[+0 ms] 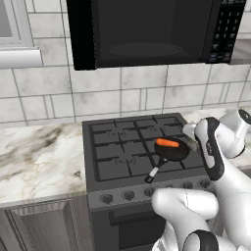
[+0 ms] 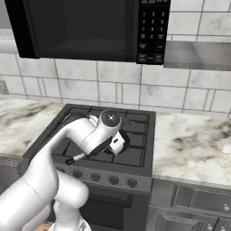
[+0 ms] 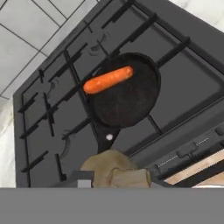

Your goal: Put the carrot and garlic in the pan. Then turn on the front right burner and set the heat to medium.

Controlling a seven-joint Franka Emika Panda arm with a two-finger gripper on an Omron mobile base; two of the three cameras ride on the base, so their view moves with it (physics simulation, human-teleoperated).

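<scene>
We found the stove [image 1: 132,147] set into the marble desk [image 1: 39,152], under a black microwave [image 1: 147,29], and the white arm [image 2: 85,135] reached over its near right part. The pan [image 3: 127,92] sat on the grate at the front right burner [image 1: 169,159], its handle pointing toward the near edge and the row of knobs [image 1: 128,195].

The carrot [image 3: 107,79] lay inside the pan, toward its far rim — so we judged that half of the loading was done. The garlic [image 3: 114,168] was not yet in: in the hand view a pale tan bulb sat right at the tool [image 3: 111,181], above the stove and just near of the pan's handle. The tool looked clamped on it, jaws drawn in close against the bulb, though the fingertips themselves were mostly hidden behind it.

What was left, as we read it: carry the garlic over the pan and let it go, then move to the knobs — turning the one for the front right burner to medium. No flame showed at any burner.
</scene>
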